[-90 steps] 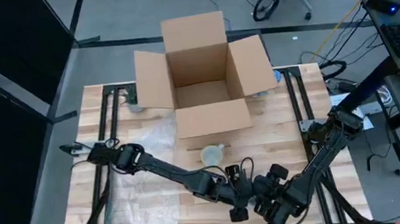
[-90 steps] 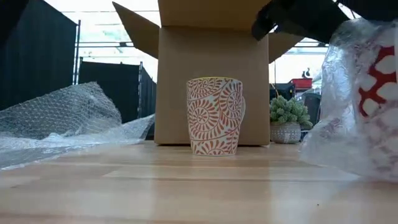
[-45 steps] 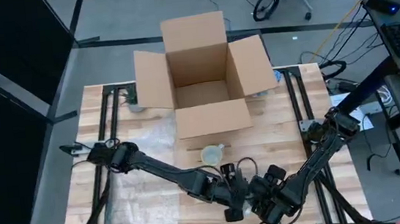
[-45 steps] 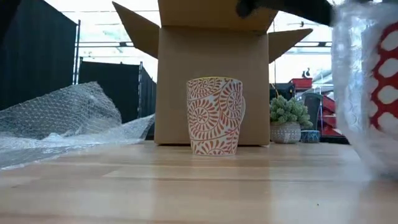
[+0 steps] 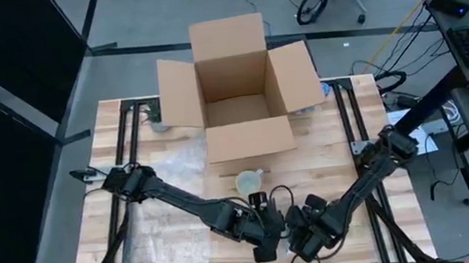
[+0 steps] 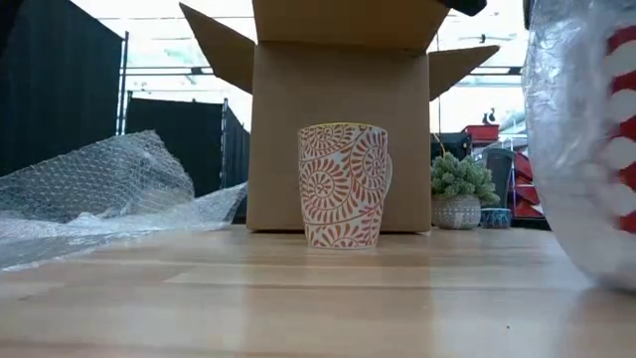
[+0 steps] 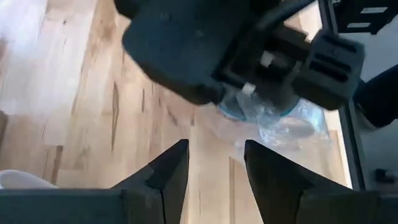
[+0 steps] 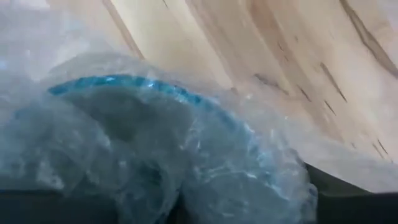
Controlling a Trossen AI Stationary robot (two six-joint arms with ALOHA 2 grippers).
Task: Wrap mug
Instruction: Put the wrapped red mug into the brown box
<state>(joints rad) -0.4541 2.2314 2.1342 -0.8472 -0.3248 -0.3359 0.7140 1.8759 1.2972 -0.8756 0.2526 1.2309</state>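
Mug [image 6: 344,185] upright (cream), red swirls — handle right

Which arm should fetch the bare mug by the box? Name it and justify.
Probably left. The left gripper is open and empty, while the right gripper beside it is up against a bubble-wrapped bundle. The mug stands nearer to the left one.

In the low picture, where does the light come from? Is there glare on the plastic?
Low view: bright light comes from behind the cardboard box, so its near face is shaded. Right wrist view: the bubble wrap shows pale glints.
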